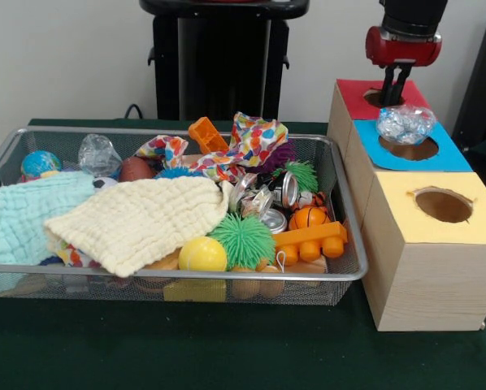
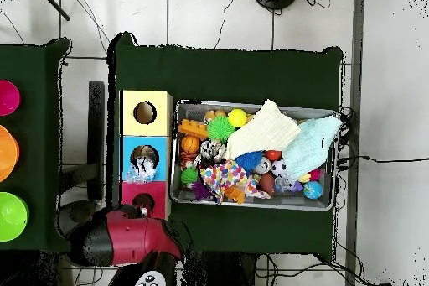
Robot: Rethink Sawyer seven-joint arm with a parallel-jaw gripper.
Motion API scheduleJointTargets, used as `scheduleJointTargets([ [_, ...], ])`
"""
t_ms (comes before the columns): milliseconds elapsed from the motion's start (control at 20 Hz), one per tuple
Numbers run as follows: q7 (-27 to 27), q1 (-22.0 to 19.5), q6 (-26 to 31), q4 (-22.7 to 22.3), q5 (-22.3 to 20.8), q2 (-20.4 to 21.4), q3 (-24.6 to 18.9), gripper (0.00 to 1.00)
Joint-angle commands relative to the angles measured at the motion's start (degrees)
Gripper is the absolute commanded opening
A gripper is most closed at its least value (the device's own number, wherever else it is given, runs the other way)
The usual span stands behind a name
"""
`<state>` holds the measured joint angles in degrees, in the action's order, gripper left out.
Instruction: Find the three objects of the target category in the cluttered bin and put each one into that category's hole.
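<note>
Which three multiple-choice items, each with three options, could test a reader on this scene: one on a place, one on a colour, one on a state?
1. Where is the plastic wad near the gripper?
A. on the blue box, at its hole
B. inside the yellow box
C. under the cream cloth

2. What colour is the box face farthest from the front camera?
A. yellow
B. green
C. red

3. How does the cream cloth lie?
A. folded on the table
B. spread over things in the bin
C. hanging from the gripper

Answers:
1 A: the wad sits at the back rim of the blue hole, not yet down inside.
2 C: the red box stands behind the blue one, and the yellow box is nearest.
3 B: the cloth covers toys in the bin's middle.
</note>
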<state>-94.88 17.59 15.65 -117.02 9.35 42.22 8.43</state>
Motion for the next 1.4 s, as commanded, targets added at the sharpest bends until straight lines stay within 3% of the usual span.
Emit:
scheduleJointTargets([
  [50,-12.9,-1.7,0.5,0.1,2.8,-0.8,-2.6,0.0],
  [1050,-12.7,0.3,11.0,7.3,2.5,0.3,0.8,0.0],
  [1400,-11.7,-1.0,11.2,9.1,2.2,-1.1,0.3,0.0],
])
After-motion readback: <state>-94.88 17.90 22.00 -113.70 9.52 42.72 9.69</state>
